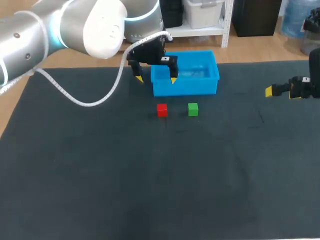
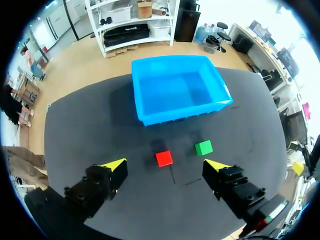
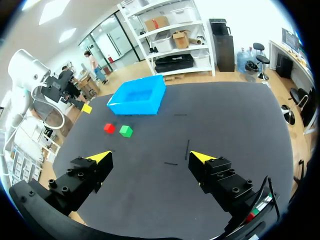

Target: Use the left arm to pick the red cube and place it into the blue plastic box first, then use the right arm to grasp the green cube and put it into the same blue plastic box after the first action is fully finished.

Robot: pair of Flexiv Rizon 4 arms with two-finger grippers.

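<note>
The tabletop point(image 1: 150, 190) is a broad, dark charcoal, matte surface under even, soft light, with a few short, thin marks scattered across it.

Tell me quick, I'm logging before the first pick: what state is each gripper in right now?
Left gripper: open, holding nothing; the red cube lies on the table.
Right gripper: open, holding nothing.
</note>
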